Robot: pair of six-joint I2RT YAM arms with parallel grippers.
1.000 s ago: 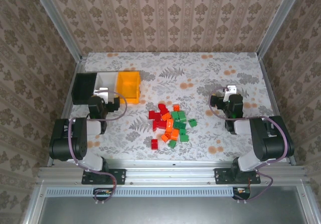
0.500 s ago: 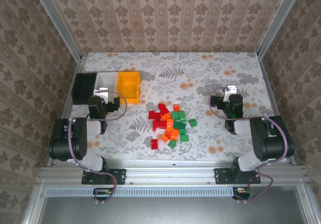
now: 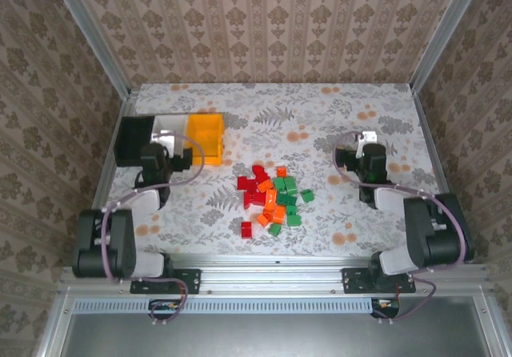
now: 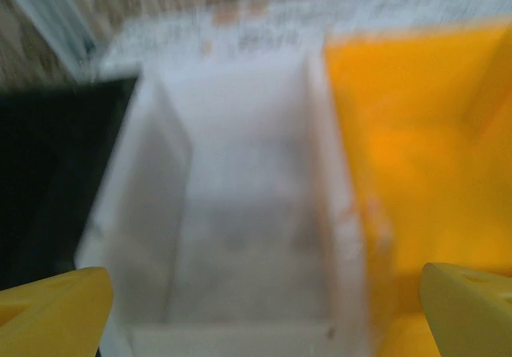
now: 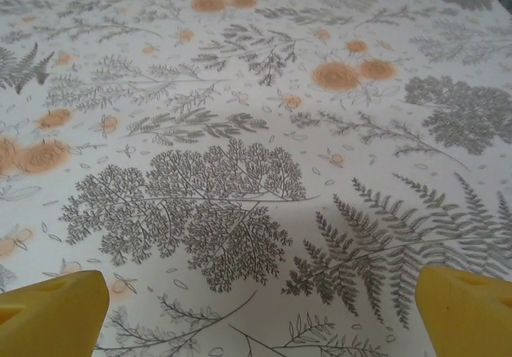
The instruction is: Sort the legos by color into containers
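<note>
Far left, left arm [image 3: 128,209] folded, left gripper [image 3: 165,139] spread wide, empty, over white bin [image 4: 248,213] between black bin [image 3: 132,139] and yellow-orange bin [image 3: 206,135]. Legos [image 3: 270,198] piled at centre. At right, right arm [image 3: 400,205] folded, right gripper [image 5: 260,313] spread wide, empty, above table [image 5: 240,133].

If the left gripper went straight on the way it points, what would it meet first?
Probably the white bin, dead ahead of the left gripper, flanked by the black bin and the yellow-orange bin. Blur hides whether near wall or floor comes first.
</note>
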